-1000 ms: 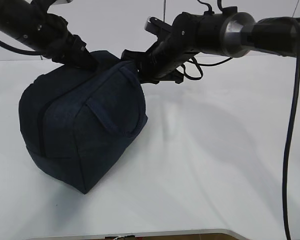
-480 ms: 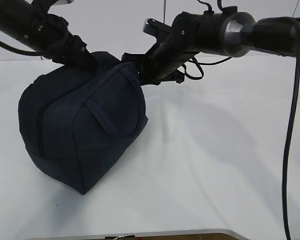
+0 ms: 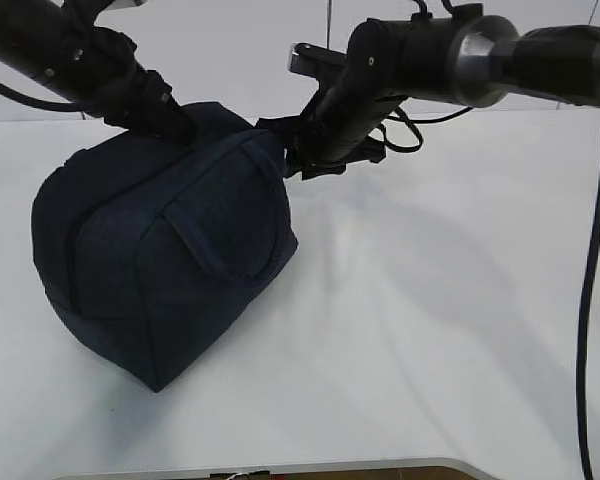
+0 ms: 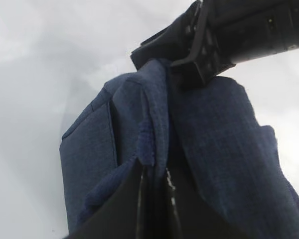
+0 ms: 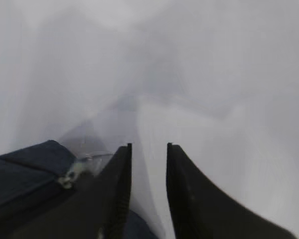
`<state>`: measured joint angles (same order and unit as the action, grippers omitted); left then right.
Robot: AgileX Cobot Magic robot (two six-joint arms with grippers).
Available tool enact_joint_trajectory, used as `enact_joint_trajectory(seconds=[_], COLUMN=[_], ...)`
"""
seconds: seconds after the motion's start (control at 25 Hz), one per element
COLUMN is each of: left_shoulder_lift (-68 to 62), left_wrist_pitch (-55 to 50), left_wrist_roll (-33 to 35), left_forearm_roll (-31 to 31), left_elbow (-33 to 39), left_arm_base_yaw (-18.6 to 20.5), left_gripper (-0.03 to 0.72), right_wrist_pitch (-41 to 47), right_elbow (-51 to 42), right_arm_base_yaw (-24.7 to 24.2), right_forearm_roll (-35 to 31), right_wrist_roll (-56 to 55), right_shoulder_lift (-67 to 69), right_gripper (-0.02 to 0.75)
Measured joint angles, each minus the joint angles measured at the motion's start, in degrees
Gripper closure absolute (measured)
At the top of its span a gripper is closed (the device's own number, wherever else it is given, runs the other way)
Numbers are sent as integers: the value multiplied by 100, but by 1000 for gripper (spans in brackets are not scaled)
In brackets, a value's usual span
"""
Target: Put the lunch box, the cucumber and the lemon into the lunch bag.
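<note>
The dark navy lunch bag (image 3: 160,260) sits on the white table, tilted, with one strap handle (image 3: 215,250) on its near face. My left gripper (image 3: 175,125) is shut on a fold of the bag's fabric at its top; in the left wrist view (image 4: 154,167) the cloth is pinched between the jaws. My right gripper (image 3: 280,150) hovers at the bag's top right corner, open and empty (image 5: 148,147), with the silver zipper pull (image 5: 70,178) just to its left. The lunch box, cucumber and lemon are out of view.
The white table (image 3: 430,320) spreads to the right of and in front of the bag. The right arm's black cable (image 3: 585,300) hangs down at the far right. The table's front edge (image 3: 280,468) runs along the bottom.
The right arm has drawn slightly right, off the bag's corner. The bag has shifted slightly left. The left gripper keeps its hold.
</note>
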<state>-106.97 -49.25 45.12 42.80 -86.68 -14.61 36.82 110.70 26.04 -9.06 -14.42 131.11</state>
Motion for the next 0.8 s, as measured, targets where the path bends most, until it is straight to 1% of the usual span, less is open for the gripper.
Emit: enact_joint_trajectory(seconds=[0.12, 0.2, 0.36, 0.44, 0.48, 0.6, 0.68, 0.8], left_shoulder_lift=[13, 17, 17, 17, 17, 26, 62, 194], left_wrist_pitch=[-20, -25, -34, -34, -22, -22, -22, -22], left_wrist_roll=[10, 10, 10, 10, 10, 10, 0, 0], left_forearm_roll=[27, 36, 40, 49, 49, 90, 90, 64], left_elbow=[0, 0, 0, 0, 0, 0, 0, 0], left_arm_base_yaw=[0, 0, 0, 8, 8, 29, 38, 38], left_gripper=[681, 665, 602, 545, 515, 369, 305, 271], right_wrist_pitch=[196, 238, 261, 343, 427, 839, 1096, 1370], right_elbow=[-19, -21, 86, 183, 246, 435, 512, 539], right_arm_base_yaw=[-25, -36, -33, -33, -33, -23, -23, -23], right_forearm_roll=[325, 424, 603, 737, 820, 1097, 1195, 1224], right_wrist_roll=[23, 34, 44, 83, 143, 486, 731, 854], right_shoulder_lift=[-133, -258, -577, -733, -786, -965, -1085, -1243], right_gripper=[414, 360, 337, 333, 332, 330, 330, 330])
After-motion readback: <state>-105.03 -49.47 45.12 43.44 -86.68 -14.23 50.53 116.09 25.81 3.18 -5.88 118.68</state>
